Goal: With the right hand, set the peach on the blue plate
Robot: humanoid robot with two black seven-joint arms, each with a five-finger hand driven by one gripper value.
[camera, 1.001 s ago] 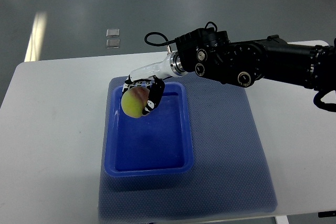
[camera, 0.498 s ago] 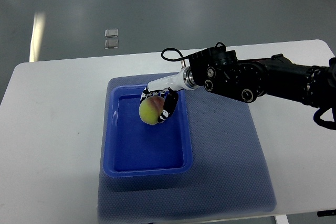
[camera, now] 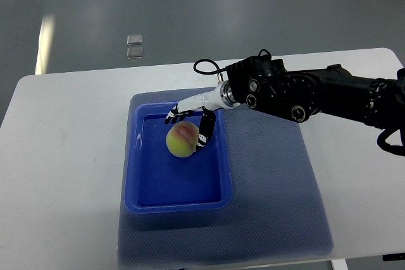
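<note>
The peach (camera: pixel 183 140), yellow-green with a reddish blush on its upper side, sits inside the blue plate (camera: pixel 178 200), a deep rectangular tray-like dish, in the plate's upper half and a little toward its right wall. The right hand (camera: pixel 190 124) reaches in over the plate's upper right corner, its black arm (camera: pixel 316 96) coming across from the right edge of the view and ending in a white wrist section. The hand is loosened around the fruit rather than clamped on it: the fingers (camera: pixel 172 116) are spread out above and just behind the peach, toward the plate's far rim, and the thumb (camera: pixel 205 132) hangs down along the peach's right side, very close to it; whether the thumb tip touches the skin cannot be told from this steep angle. The peach lies just below and to the left of the palm, between the spread fingers and the thumb but not enclosed by them. The plate rests on a blue textured mat (camera: pixel 278 194), occupying the mat's left part, and the mat lies on the white surface (camera: pixel 63 169). Beyond the surface, well apart from the plate toward the top of the view, two small pale squares (camera: pixel 135 45) show on the grey floor (camera: pixel 190 11).
</note>
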